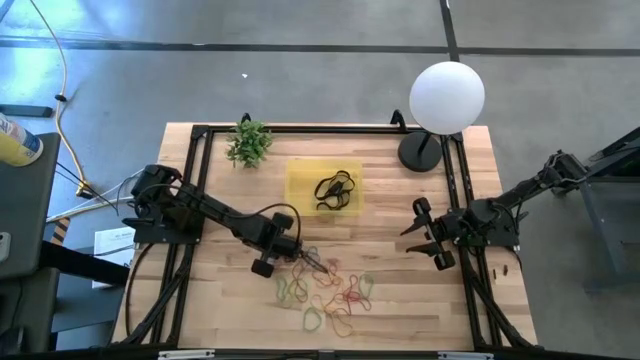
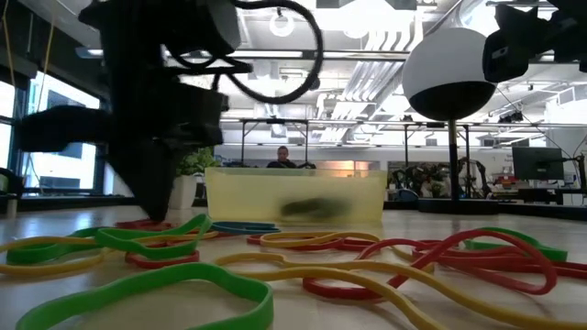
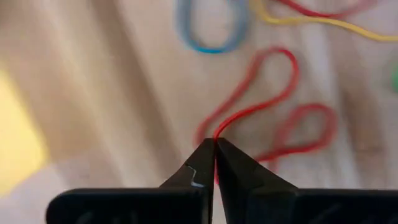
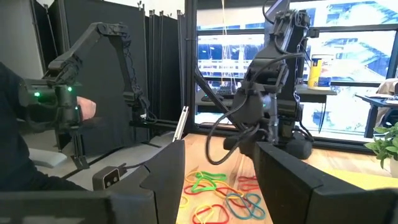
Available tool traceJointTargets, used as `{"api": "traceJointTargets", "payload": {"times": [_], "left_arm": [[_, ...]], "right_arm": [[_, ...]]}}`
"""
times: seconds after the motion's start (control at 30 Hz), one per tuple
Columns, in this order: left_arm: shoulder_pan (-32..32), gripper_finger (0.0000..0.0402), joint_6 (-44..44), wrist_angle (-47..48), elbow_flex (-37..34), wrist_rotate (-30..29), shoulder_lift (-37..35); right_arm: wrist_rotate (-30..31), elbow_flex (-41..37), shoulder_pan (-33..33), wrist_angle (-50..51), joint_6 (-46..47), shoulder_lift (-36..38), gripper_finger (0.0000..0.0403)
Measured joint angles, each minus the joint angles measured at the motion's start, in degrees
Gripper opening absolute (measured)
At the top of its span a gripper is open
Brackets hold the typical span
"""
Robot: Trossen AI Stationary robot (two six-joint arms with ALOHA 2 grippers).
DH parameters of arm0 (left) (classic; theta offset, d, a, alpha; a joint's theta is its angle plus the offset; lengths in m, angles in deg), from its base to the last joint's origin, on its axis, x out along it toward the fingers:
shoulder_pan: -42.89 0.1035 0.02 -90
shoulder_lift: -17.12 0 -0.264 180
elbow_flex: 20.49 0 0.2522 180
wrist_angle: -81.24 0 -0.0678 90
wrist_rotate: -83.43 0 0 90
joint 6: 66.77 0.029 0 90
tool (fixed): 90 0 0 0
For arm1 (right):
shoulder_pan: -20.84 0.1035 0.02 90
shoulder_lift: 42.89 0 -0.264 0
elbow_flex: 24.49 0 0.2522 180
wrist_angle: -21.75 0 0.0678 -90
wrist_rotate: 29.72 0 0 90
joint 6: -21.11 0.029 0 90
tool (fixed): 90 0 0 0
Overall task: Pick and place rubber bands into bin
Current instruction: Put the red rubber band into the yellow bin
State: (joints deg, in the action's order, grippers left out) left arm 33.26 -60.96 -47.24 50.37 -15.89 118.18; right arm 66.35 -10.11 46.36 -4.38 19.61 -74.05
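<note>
A heap of loose rubber bands point(image 1: 330, 292) in red, green, yellow and orange lies on the wooden table near its front edge. My left gripper point(image 1: 306, 259) points down at the heap's far left side, shut on a red rubber band point(image 3: 261, 102). In the low view its dark fingers point(image 2: 158, 188) reach the table behind the bands. The yellow bin point(image 1: 323, 186) stands farther back at the table's middle with a few black bands point(image 1: 337, 190) in it. My right gripper point(image 1: 425, 236) waits open at the right, held level above the table. My left gripper pinches the red rubber band between its two fingertips, at one end of the loop point(image 3: 218, 133). The fingers come from above, pointing down. The rest of the band lies slack in curves on the table beyond the fingertips.
A small green plant point(image 1: 248, 143) stands at the far left corner and a white globe lamp point(image 1: 447, 97) at the far right. Black frame rails point(image 1: 190, 190) run along both table sides. A blue band point(image 3: 211, 28) lies just beyond the red one. A person's hand point(image 4: 87, 112) shows beyond the table.
</note>
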Motion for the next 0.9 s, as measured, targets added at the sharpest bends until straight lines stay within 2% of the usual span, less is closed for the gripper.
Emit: {"api": "traceJointTargets", "payload": {"times": [0.1,0.33,0.5,0.9], "left_arm": [[0.02,0.0003,0.03,2.07,1.44,-2.17,-0.43],[-0.02,0.0001,1.89,4.45,2.17,-1.68,-0.64],[-0.08,0.0000,1.45,4.46,2.17,-6.25,-1.02],[-0.13,0.0000,3.34,7.45,6.67,-11.28,-4.53]], "right_arm": [[0.04,0.00,0.00,0.03,0.00,0.00,0.0181],[1.55,0.00,0.00,0.42,0.00,0.00,0.0181],[1.55,0.00,0.00,0.53,0.00,0.00,0.0181],[3.25,0.01,0.00,1.28,0.00,0.00,0.0181]]}}
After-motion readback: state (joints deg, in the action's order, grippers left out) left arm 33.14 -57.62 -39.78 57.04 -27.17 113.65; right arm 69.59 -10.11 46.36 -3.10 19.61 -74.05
